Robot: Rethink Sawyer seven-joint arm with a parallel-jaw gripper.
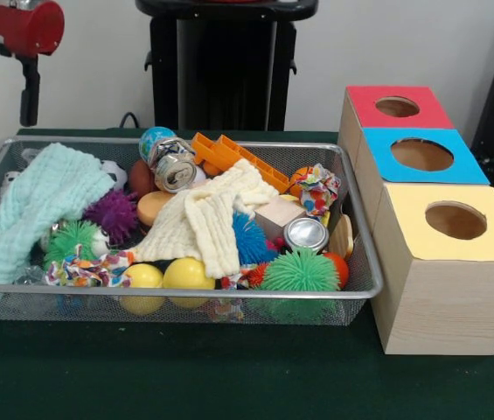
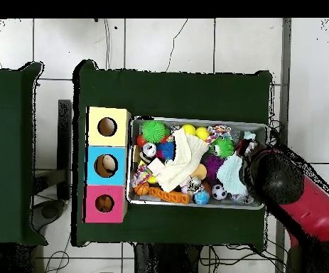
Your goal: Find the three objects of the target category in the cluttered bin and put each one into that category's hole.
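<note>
The wire mesh bin stands left of centre in the front view, full of clutter; it also shows in the overhead view. My gripper hangs open and empty above the bin's far left corner. In the overhead view the arm covers the bin's right end. A small black-and-white soft toy lies near the bin's left end. An orange rounded thing sits half behind patterned cloth; I cannot tell if it is the tiger. The red box's round hole is farthest of the three and also shows in the overhead view.
The bin holds a mint cloth, a cream cloth, spiky balls, yellow balls, cans, an orange plastic piece and a wooden block. The blue box and yellow box stand in front of the red box.
</note>
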